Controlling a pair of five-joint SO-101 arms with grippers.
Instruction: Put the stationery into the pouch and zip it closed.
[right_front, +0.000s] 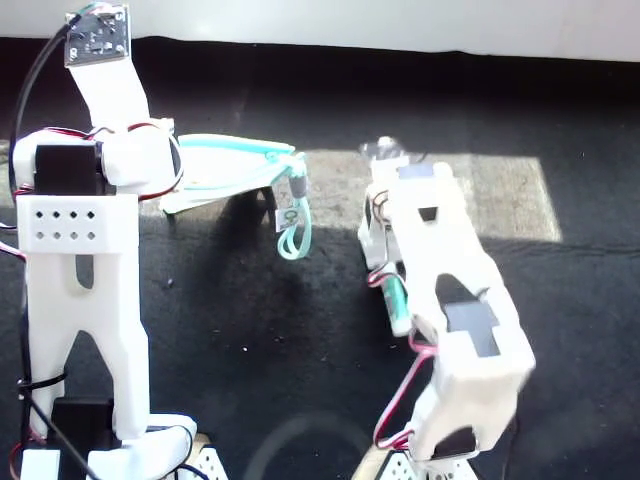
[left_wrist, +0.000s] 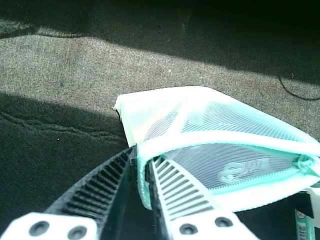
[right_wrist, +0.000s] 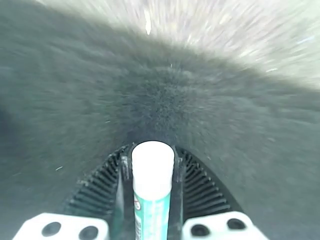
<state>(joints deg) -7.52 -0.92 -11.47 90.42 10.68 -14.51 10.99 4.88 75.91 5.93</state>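
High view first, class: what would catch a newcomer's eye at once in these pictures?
The mint-edged mesh pouch stands out in the sunlight at the far left of the table, its edge pinched by the left hand. Nearer, the right hand grips a teal stick with a white cap.

We recorded the right gripper (right_wrist: 152, 151) clamped on a white-capped, teal-bodied glue stick (right_wrist: 152, 187), above blurred dark cloth (right_wrist: 75, 100).

The pouch (right_front: 225, 175) is held in the left jaws, left of the tube (right_wrist: 152, 172) between the right jaws.
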